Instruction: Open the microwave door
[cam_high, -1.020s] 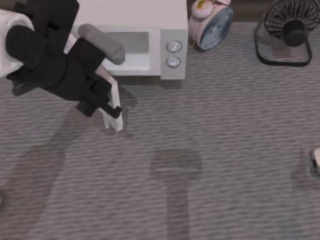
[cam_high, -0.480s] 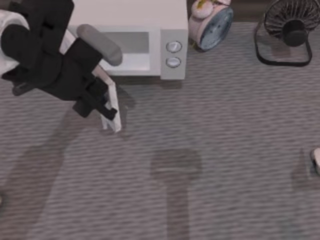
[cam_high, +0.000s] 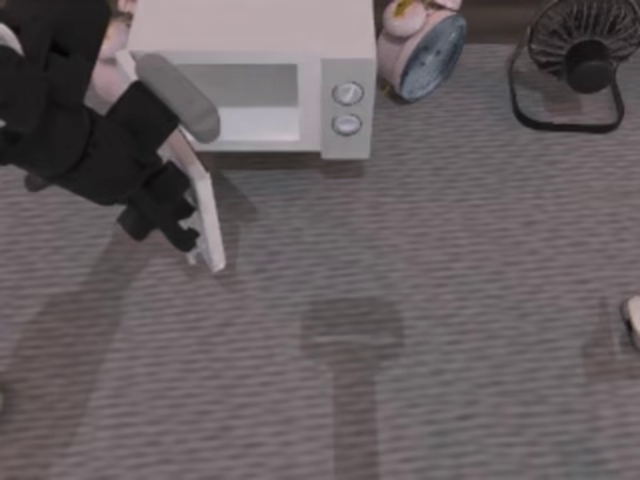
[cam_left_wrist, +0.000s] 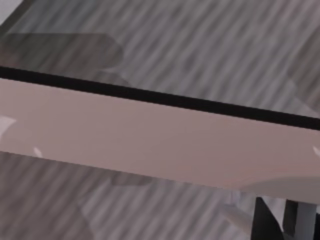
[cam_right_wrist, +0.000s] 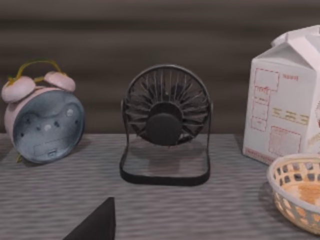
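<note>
**Microwave door stands wide open, left gripper at its edge**

Microwave door (cam_high: 208, 215) sticks out from the front of the box toward the near side of the table, on the top view's left. It is seen edge-on from above, like a thin white slat, with its free end farthest from the box. The left gripper (cam_high: 172, 222) sits right against that free end, on the left side of the door. The black fingers are pressed close to the door edge, but the pictures do not show clearly whether they are closed on it, so it cannot be told. In the left wrist view the door (cam_left_wrist: 160, 140) fills the middle as a pale band with a dark line along one edge, and the grey table (cam_left_wrist: 200, 45) shows behind it.

Farther back is the microwave (cam_high: 250, 30), a big white box at the far edge of the table, left of the middle. Its inside is open to view, pale and bare. Two round silver knobs (cam_high: 347, 108) sit one above the other on its right front.

Just beside the microwave, on its right, a pink alarm clock (cam_high: 422, 40) leans. Farther right stands a small black fan (cam_high: 575, 60).

The right arm is parked off at the right edge of the table. Its wrist view shows the clock (cam_right_wrist: 42, 120), the fan (cam_right_wrist: 166, 125), a white carton (cam_right_wrist: 285, 95) and a woven basket (cam_right_wrist: 295, 192).
</note>
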